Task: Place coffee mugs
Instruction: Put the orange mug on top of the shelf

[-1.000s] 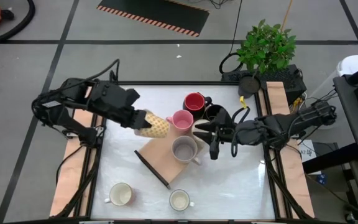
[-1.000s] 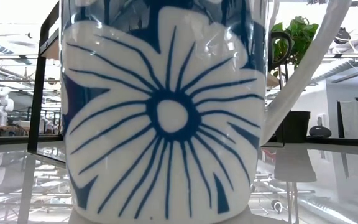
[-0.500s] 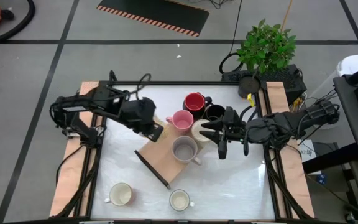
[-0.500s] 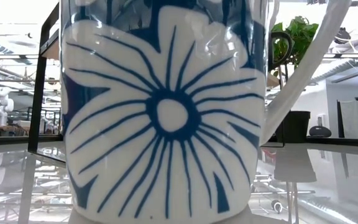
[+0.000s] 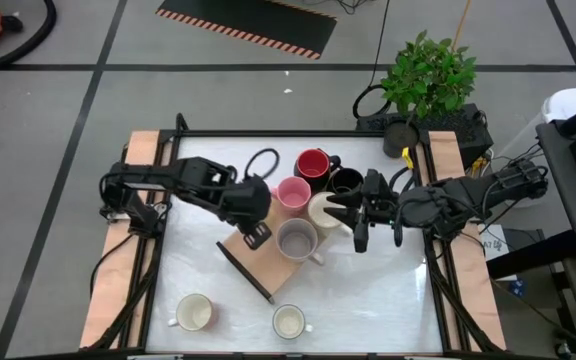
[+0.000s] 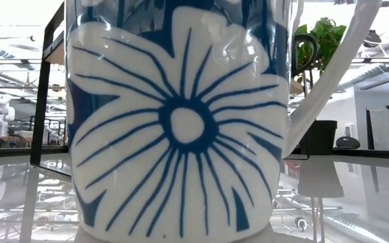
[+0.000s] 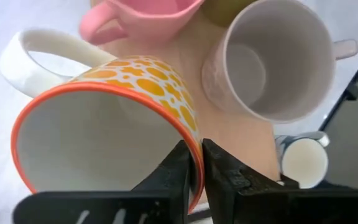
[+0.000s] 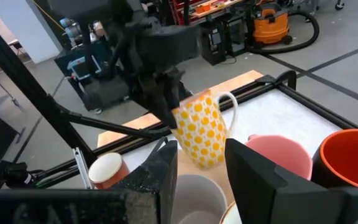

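A yellow-and-orange dotted mug (image 7: 104, 124) with a white handle (image 8: 227, 102) hangs over the left part of the wooden board (image 5: 263, 262), with my left gripper (image 5: 255, 228) shut on it. The arm hides it in the high view. On and by the board stand a pink mug (image 5: 290, 193), a grey mug (image 5: 297, 240), a cream mug (image 5: 325, 210), a red mug (image 5: 313, 163) and a black mug (image 5: 346, 181). My right gripper (image 5: 356, 222) hovers open just right of the cream mug (image 8: 194, 190), touching nothing. My left gripper pinches the dotted mug's wall at the orange rim (image 7: 191, 134), one finger inside the mug and one outside. The fingers (image 8: 166, 109) come from above, slanting down. The mug sits nearly upright with its mouth up. Its base hangs clear of the board.
Two more cream mugs (image 5: 194, 313) (image 5: 289, 322) stand near the table's front edge. A big blue-and-white flowered mug (image 6: 181, 121) fills the low view. A potted green plant (image 5: 428, 75) stands beyond the far right corner. White table surface lies bare at the front right.
My left gripper has lowered the dotted mug over the left part of the board, rolling its wrist. The mug, tipped on its side before, now stands nearly upright under the gripper. My right gripper has drawn back slightly toward the table's right edge.
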Robot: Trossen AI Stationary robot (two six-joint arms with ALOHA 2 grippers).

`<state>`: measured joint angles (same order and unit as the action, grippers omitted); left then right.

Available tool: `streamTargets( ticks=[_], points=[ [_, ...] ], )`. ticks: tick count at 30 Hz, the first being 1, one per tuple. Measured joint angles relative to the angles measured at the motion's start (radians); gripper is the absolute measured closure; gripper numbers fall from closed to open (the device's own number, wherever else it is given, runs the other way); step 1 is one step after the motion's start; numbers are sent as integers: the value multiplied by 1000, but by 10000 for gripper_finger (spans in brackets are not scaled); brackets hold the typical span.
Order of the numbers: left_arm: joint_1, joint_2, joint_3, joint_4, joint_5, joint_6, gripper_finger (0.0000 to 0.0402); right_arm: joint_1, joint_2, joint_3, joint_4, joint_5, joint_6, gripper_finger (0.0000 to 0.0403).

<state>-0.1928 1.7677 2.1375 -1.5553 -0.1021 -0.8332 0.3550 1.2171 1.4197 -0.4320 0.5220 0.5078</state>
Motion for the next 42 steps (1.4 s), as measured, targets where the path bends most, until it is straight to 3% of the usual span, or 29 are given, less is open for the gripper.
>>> streamTargets(
  ticks=[8, 24, 35, 42],
  points=[
    [0, 48, 0, -4, 1, 74, 358, 0, 0, 0, 0, 0, 13, 280],
    [8, 60, -2, -4, -29, 58, 350, 0, 0, 0, -7, 0, 31, 280],
    [30, 58, -2, 49, -50, 19, 217, 0, 0, 0, -7, 0, 30, 280],
    [30, 35, -2, 85, -46, -1, 193, 0, 0, 0, -7, -3, 30, 280]
  ],
)
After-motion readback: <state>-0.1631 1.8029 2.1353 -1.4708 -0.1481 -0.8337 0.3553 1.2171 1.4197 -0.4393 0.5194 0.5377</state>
